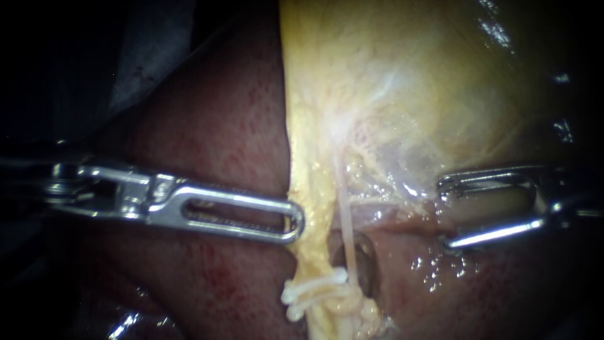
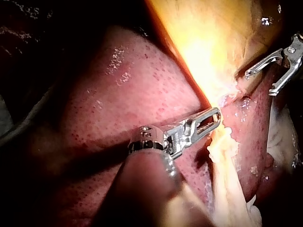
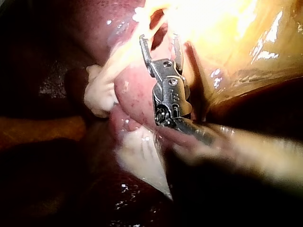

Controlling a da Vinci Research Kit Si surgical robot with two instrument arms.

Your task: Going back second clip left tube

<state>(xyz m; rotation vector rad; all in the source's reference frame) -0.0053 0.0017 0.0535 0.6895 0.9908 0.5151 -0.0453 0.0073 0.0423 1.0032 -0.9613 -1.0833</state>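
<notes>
My left instrument [image 1: 297,221] comes in over the liver [image 1: 220,119], its slotted jaws shut on the edge of the yellow gallbladder [image 1: 409,88]. In the left wrist view those jaws [image 2: 217,116] meet the same bright edge. My right instrument [image 1: 443,213] stands to the right of the tubes with its jaws open and nothing between them. It is also seen open in its own wrist view [image 3: 159,40]. Two white clips [image 1: 311,293] sit across the yellowish left tube [image 1: 314,252]. A thin pale tube [image 1: 347,220] runs down just to the right of it.
Behind the thin tube a dark opening [image 1: 366,261] shows in the tissue. Wet reddish liver surface [image 1: 434,271] lies under my right instrument. My right instrument's open jaws [image 2: 259,82] show ahead of my left instrument in the left wrist view.
</notes>
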